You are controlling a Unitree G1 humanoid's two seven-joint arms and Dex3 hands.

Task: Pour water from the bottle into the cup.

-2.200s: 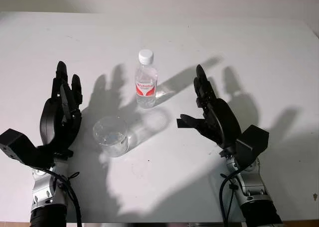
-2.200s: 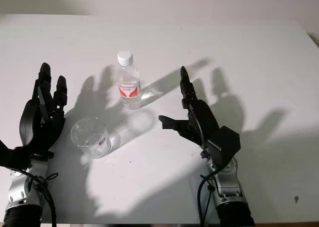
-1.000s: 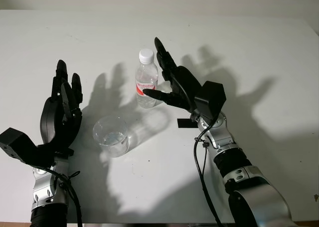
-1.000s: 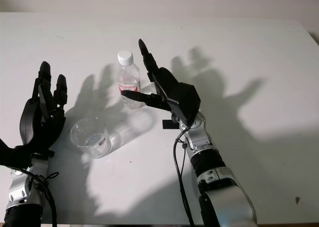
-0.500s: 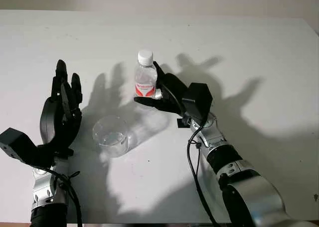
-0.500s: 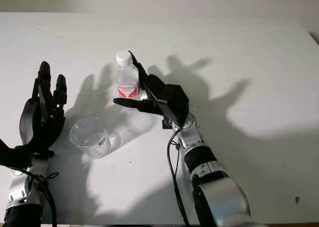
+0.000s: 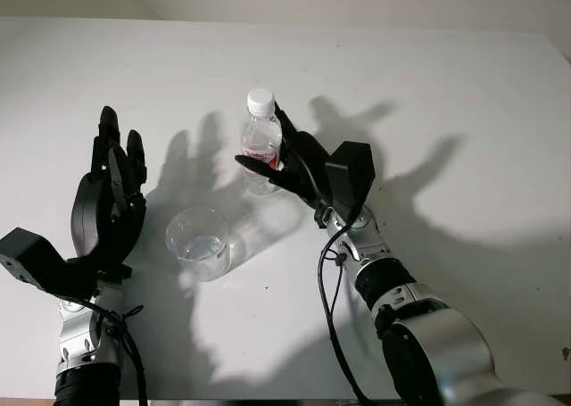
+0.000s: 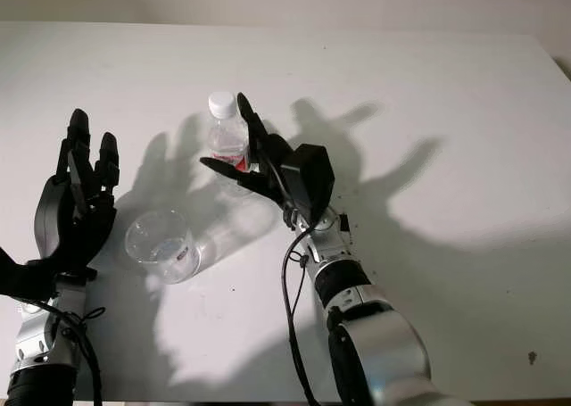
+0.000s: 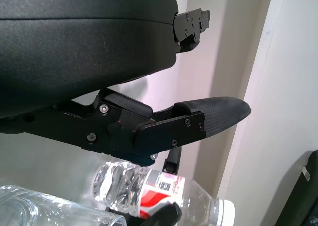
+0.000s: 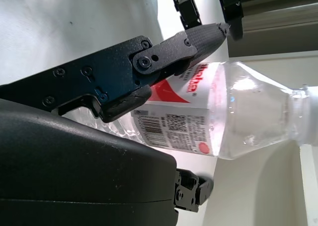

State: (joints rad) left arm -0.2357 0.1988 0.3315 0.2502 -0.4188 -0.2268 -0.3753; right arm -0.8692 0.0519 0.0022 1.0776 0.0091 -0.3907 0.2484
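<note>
A clear water bottle [image 7: 260,131] with a white cap and red label stands upright at the table's middle. My right hand [image 7: 259,140] is open around it. Its thumb [image 10: 169,52] crosses in front of the label while its fingers [image 7: 280,120] reach forward, level, beside and behind the bottle near the cap. The bottle [image 10: 218,119] lies close against the palm in the right wrist view. A clear glass cup [image 7: 198,243] stands on the table in front and to the left of the bottle. My left hand [image 7: 116,169] is open, held up just left of the cup, apart from it.
The white table [image 7: 446,85] carries strong shadows of both hands. The far wall edge runs along the back. The right half of the table is bare surface.
My right hand swung in from the right and closed the distance until it wraps around the bottle. The bottle, the cup and my left hand have stayed put.
</note>
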